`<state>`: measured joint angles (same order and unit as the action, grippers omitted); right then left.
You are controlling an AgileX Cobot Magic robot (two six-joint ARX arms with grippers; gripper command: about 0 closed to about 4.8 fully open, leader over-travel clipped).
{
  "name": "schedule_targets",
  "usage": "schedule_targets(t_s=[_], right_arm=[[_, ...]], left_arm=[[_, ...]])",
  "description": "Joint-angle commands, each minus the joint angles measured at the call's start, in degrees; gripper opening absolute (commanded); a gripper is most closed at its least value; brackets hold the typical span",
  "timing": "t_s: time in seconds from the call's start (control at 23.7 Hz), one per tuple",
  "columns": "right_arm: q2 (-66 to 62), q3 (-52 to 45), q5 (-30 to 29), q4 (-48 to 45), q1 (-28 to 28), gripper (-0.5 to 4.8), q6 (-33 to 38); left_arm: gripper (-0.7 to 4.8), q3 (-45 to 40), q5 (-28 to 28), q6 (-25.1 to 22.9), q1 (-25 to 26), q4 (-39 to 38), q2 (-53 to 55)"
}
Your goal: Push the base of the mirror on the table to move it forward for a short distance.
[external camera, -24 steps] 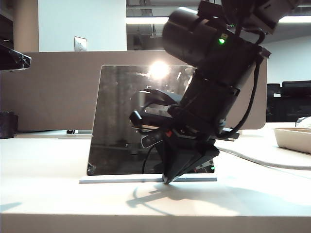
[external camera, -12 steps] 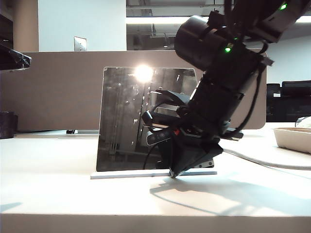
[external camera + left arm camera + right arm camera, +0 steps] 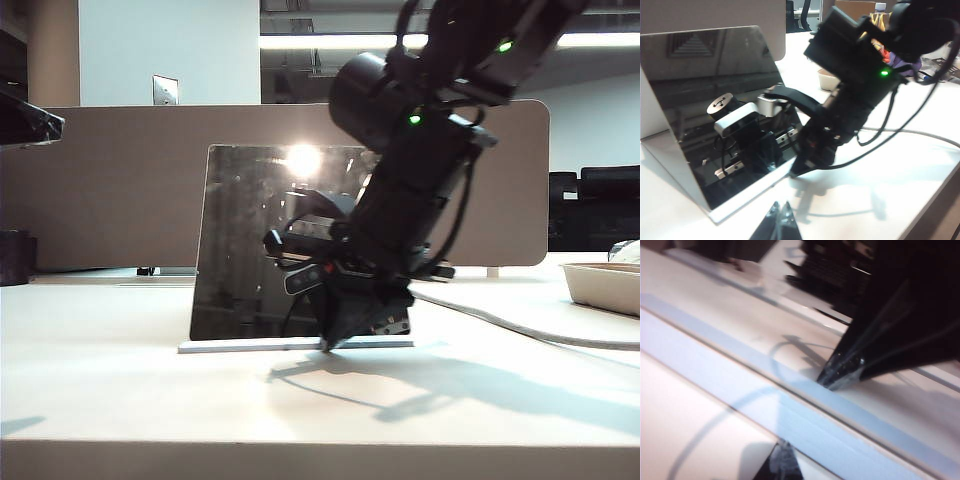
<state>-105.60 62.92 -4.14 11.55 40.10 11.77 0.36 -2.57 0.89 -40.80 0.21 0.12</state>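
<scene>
You're mid-push: right gripper (image 3: 330,345) (fingers pinched together, holding nothing) touches the thin white slab base (image 3: 250,346) under the dark glossy mirror (image 3: 260,240), centre frame. Keep nudging gently. Left gripper (image 3: 780,220), bottom edge, also looks closed and empty.

- Near counter (image 3: 120,400): bare, open to passage.
- Mirror (image 3: 250,250) on base (image 3: 240,346): blocks mid-counter.
- Right claw (image 3: 328,347): fingers together, tip at base's near edge.
- Left claw (image 3: 780,220): fingers together, nearer, short of the base.
- Cable (image 3: 520,325), tray (image 3: 605,285): far right.
</scene>
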Motion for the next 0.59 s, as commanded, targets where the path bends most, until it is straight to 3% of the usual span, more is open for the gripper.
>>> schedule_targets(t_s=[0.04,0.59], right_arm=[[-2.4,3.8,-1.0,0.9,0.0,-0.06,-1.0],[-10.0,12.1,-2.1,1.8,-3.3,-0.06,-2.8]], left_arm=[[-0.01,0.0,0.0,-0.2,0.0,0.6,0.0],[-0.01,0.0,0.0,-0.2,0.0,0.6,0.0]])
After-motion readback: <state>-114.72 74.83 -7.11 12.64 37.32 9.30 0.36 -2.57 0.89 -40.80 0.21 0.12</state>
